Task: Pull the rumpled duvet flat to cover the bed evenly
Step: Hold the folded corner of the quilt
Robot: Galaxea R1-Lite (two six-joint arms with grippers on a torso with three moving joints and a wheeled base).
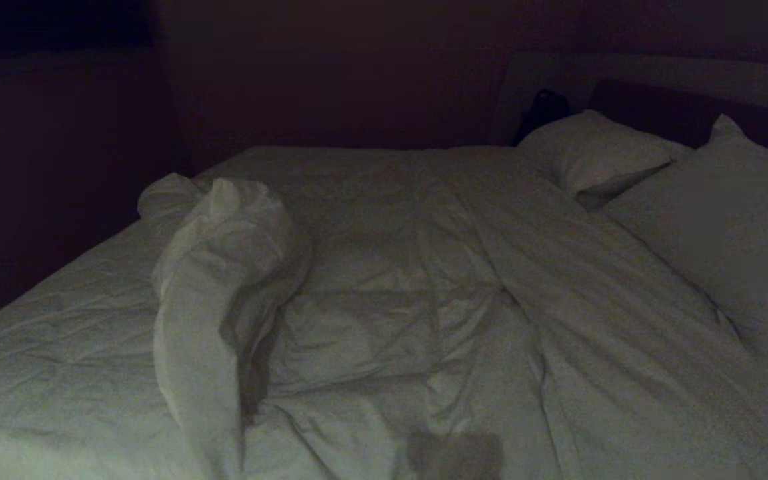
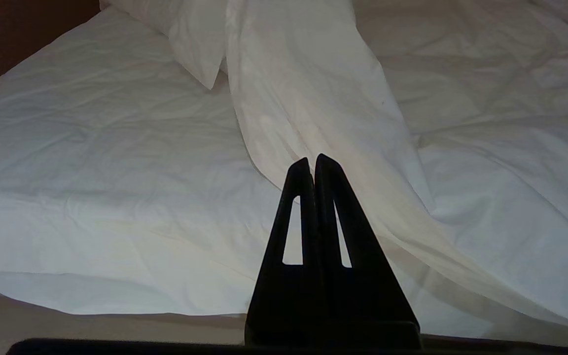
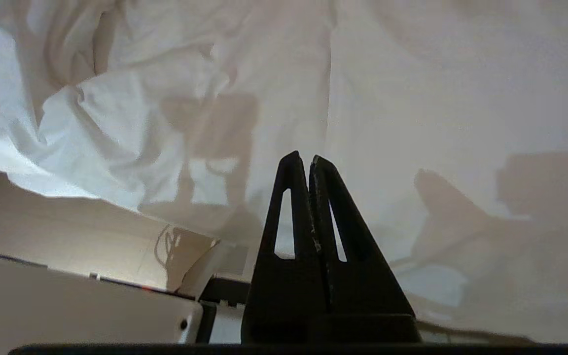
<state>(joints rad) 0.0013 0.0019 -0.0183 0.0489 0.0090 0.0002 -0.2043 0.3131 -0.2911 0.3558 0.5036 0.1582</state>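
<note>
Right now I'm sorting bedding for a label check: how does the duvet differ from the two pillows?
The duvet lies rumpled over the bed's middle, one part rolled into a raised ridge on the left; the pillows sit plump at the headboard end. The duvet spreads across most of the bed; the pillows fill only its right end. The duvet is creased; the pillows look smoother. Both are white.

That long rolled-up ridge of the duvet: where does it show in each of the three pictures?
Head view: the folded ridge of the duvet runs from near the front edge up the left half of the bed.
Left wrist view: the same ridge runs away beyond the shut left hand.
Right wrist view: only bunched duvet is seen; I cannot tell whether it is that ridge.
Shared landmark: the white duvet itself.
</note>
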